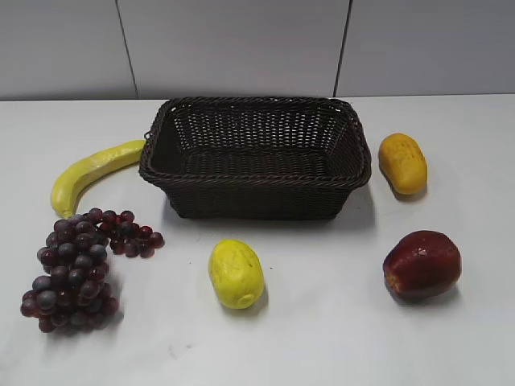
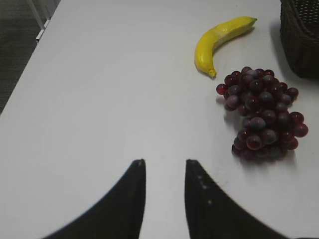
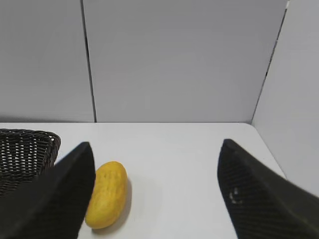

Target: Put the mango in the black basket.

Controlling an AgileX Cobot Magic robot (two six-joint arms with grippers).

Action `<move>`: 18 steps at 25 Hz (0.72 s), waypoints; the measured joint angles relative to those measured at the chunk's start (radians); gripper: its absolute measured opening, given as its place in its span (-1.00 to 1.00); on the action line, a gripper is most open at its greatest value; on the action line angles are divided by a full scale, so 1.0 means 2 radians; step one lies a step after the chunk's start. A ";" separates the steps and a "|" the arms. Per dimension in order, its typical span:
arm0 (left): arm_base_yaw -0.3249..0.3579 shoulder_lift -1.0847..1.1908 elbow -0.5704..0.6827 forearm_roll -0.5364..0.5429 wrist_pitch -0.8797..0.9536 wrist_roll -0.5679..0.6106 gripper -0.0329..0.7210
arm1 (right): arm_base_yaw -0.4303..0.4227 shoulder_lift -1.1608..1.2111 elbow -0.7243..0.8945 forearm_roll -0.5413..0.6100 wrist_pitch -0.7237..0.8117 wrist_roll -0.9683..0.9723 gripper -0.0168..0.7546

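The mango point(image 1: 402, 163), orange-yellow and oblong, lies on the white table just right of the black basket point(image 1: 253, 181), which looks empty. In the right wrist view the mango point(image 3: 106, 194) lies by the left finger of my right gripper point(image 3: 157, 144). That gripper is wide open and empty, with the basket corner point(image 3: 25, 149) at its left. My left gripper point(image 2: 164, 162) is partly open and empty over bare table, far left of the basket edge point(image 2: 299, 40). Neither gripper shows in the exterior view.
A banana point(image 1: 92, 170) lies left of the basket and a bunch of dark grapes point(image 1: 76, 265) in front of it. A pale bumpy yellow fruit point(image 1: 236, 273) sits front centre and a red apple point(image 1: 422, 264) front right. A grey wall stands behind the table.
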State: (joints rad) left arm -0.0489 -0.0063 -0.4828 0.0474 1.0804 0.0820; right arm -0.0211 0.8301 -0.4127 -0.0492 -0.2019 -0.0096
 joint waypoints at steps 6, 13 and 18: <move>0.000 0.000 0.000 0.000 0.000 0.000 -0.38 | 0.000 0.163 -0.121 0.000 0.070 0.000 0.57; 0.000 0.000 0.000 0.000 0.000 0.000 -0.38 | 0.000 0.322 -0.315 0.040 0.337 -0.031 0.66; 0.000 0.000 0.000 0.000 0.000 0.000 -0.38 | 0.004 0.413 -0.420 0.141 0.450 -0.110 0.75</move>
State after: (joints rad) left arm -0.0489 -0.0063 -0.4828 0.0474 1.0804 0.0820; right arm -0.0132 1.6568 -1.2531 0.2327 0.6971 -0.2289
